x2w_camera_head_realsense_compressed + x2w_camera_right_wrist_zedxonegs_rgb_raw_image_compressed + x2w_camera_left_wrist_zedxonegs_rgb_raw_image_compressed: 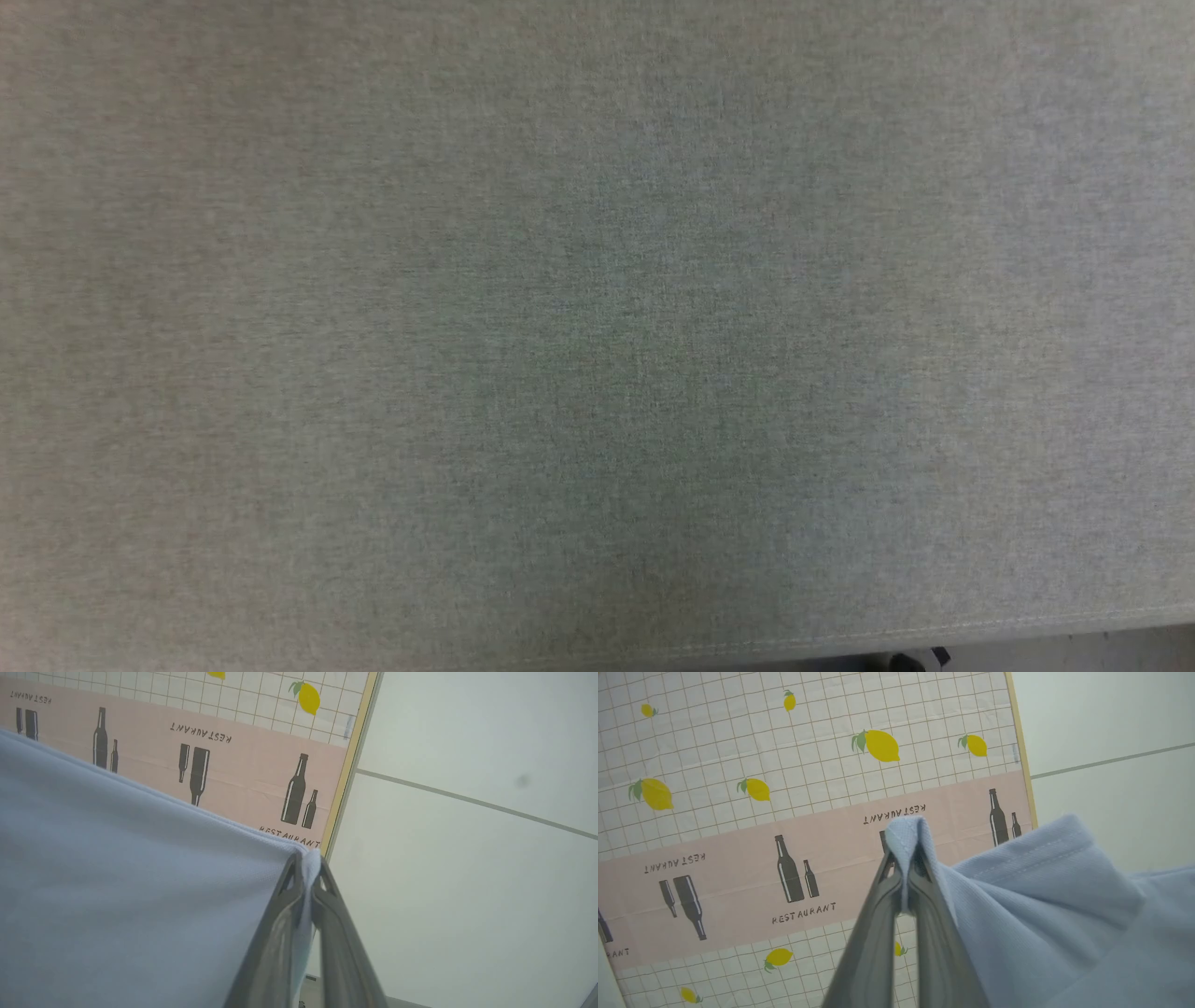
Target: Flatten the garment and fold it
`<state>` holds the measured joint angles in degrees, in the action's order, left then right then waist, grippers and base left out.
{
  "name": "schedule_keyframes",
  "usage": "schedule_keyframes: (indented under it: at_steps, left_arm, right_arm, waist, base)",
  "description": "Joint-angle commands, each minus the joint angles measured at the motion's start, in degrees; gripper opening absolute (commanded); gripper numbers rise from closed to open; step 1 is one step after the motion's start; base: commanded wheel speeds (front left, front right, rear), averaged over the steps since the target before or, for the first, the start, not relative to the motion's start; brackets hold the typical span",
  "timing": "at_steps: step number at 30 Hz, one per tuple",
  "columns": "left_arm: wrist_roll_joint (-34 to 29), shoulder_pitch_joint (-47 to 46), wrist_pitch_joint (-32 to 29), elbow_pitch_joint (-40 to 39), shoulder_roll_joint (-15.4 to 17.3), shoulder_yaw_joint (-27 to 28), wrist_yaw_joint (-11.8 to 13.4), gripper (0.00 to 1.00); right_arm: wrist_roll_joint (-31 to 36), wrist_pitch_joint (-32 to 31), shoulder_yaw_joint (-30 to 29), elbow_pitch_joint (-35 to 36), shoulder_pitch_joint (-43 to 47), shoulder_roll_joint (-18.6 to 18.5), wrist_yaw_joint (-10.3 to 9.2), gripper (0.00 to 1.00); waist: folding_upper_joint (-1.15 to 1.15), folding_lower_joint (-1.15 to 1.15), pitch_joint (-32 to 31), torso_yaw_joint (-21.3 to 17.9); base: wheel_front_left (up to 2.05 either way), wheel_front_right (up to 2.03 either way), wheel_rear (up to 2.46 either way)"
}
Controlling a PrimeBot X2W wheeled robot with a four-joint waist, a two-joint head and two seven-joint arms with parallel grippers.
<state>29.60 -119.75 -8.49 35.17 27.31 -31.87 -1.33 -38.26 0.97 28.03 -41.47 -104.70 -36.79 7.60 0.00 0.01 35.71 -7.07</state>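
The light blue garment [1041, 905] hangs in the air, pinched by both grippers. In the left wrist view my left gripper [903, 858] is shut on a folded edge of it, with the cloth spreading off to the right, a stitched hem showing. In the right wrist view my right gripper [306, 863] is shut on another corner of the garment [117, 882], whose cloth stretches taut to the left. Collar, buttons and logo are hidden.
Behind the cloth hangs a table cover [738, 788] printed with lemons, bottles and "RESTAURANT", with a yellow edge [345, 765]. Beyond it is a pale panelled wall [467, 858]. The head view looks down on grey woven fabric [597, 327] with a seam near the bottom.
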Motion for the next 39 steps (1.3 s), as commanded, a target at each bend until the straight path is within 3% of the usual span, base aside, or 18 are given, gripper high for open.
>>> schedule_keyframes:
  at_steps: [1, 6, 12, 18, 24, 29, 39]
  left_arm:
    - [-0.8, -1.3, 1.0, 1.3, -0.4, -0.2, -0.5, 0.0]
    - [-0.9, -1.0, 4.4, 5.3, -1.8, -0.8, -1.1, 0.0]
    - [0.9, 6.6, 7.5, 6.6, -3.5, -1.6, -1.5, 0.0]
    - [4.0, 23.6, 10.4, 3.8, -5.2, -2.8, -0.2, 0.0]
    - [7.6, 44.3, 11.2, -4.0, -5.2, -4.4, 2.4, 0.0]
    - [10.1, 61.7, 7.9, -14.0, -2.3, -7.6, 4.3, 0.0]
    - [14.1, 88.0, -1.0, -35.0, 9.4, -13.5, 8.9, 0.0]
  right_arm:
    - [0.1, 1.2, 0.6, -1.4, -1.2, 0.3, -0.11, 0.0]
    - [-1.7, 3.5, 4.1, -5.1, -1.6, 1.4, -0.11, 0.0]
    - [-4.0, 5.1, 8.5, -7.8, 2.6, 1.1, -0.11, 0.0]
    - [-6.6, 6.9, 13.4, -9.0, 13.0, 1.9, -0.11, 0.0]
    - [-10.6, 7.7, 18.0, -6.7, 26.1, 0.9, -0.11, 0.0]
    - [-15.4, 6.3, 21.5, -1.6, 38.6, -1.8, -0.11, 0.0]
    - [-24.5, -2.4, 28.1, 12.6, 58.6, -10.8, -0.11, 0.0]
  waist:
    - [0.0, -0.01, 1.9, -0.5]
    - [0.0, -0.01, 3.4, 0.3]
    - [0.0, -0.01, 3.3, 2.1]
    - [0.0, -0.01, -1.2, 3.5]
    - [0.0, -0.01, -8.2, 4.7]
    - [0.0, -0.01, -14.0, 5.5]
    - [0.0, -0.01, -21.9, 5.8]
  base:
    - [0.0, 0.0, 0.0]
    - [0.0, 0.0, 0.0]
    - [0.0, 0.0, 0.0]
    - [0.0, 0.0, 0.0]
    - [0.0, 0.0, 0.0]
    - [0.0, 0.0, 0.0]
    - [0.0, 0.0, 0.0]
